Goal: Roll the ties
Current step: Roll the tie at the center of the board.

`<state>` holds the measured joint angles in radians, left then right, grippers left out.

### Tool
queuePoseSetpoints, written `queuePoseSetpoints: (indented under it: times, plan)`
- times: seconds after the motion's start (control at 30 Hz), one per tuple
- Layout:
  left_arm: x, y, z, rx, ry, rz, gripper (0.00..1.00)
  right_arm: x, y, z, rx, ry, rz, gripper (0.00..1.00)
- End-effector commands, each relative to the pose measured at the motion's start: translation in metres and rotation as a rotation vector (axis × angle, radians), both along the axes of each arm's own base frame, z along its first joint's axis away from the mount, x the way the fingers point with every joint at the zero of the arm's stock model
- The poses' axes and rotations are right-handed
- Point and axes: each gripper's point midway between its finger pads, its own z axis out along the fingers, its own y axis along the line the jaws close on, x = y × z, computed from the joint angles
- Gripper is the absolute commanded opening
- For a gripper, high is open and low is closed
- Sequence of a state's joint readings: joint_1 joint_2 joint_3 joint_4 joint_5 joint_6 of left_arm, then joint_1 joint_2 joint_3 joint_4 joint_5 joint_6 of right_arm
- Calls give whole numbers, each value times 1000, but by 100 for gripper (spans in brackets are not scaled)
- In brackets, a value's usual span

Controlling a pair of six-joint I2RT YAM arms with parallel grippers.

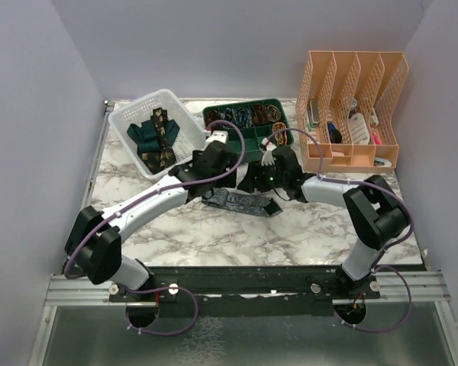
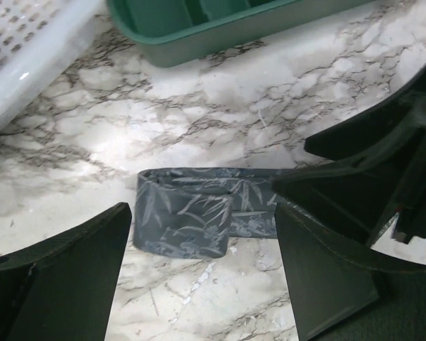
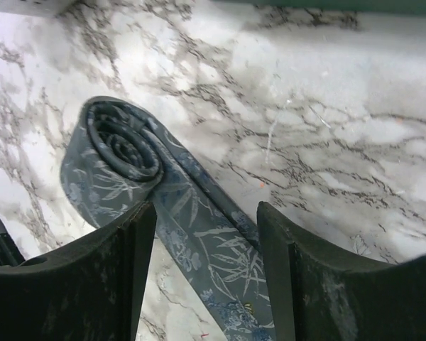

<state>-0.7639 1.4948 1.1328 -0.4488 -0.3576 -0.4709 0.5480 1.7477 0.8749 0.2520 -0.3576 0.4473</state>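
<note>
Top external view: at the table's point(image 1: 214, 236) far left the basket point(image 1: 122, 120) is seen, with the teal tie point(image 1: 143, 136) and the black-gold tie point(image 1: 162, 127) bundled inside, so 2 of 3 are judged done. The blue-grey tie point(image 1: 240, 201) is laid between the arms, 1 end wound into a coil point(image 3: 121, 153) and a flat tail point(image 3: 224, 284) left to be rolled. It is straddled by the left gripper point(image 2: 202, 213) and the right gripper point(image 3: 206, 213), both spread apart, with nothing clasped.
</note>
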Motion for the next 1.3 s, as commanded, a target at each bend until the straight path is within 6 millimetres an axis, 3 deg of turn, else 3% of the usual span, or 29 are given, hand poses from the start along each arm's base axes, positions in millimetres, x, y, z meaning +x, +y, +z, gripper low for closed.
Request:
queuePoseSetpoints:
  times: [0.0,0.1,0.3,0.43,0.7,1.27]
  plan:
    - [-3,31,-2,-72,25,55,83,5,6,36,42,-115,64,62]
    - [-3,52,-14,-137,53,66,84,-7,17,45,128,-56,90,55]
    - [-9,55,-40,-268,111,-61,87,-36,44,52,235,40,159,51]
    - [-8,62,-51,-348,114,-109,88,-42,60,53,256,74,174,49]
    - [-4,55,-56,-451,123,-185,88,-46,70,40,230,134,194,46]
    - [-3,59,-81,-449,144,-157,89,-39,59,-10,61,217,143,46]
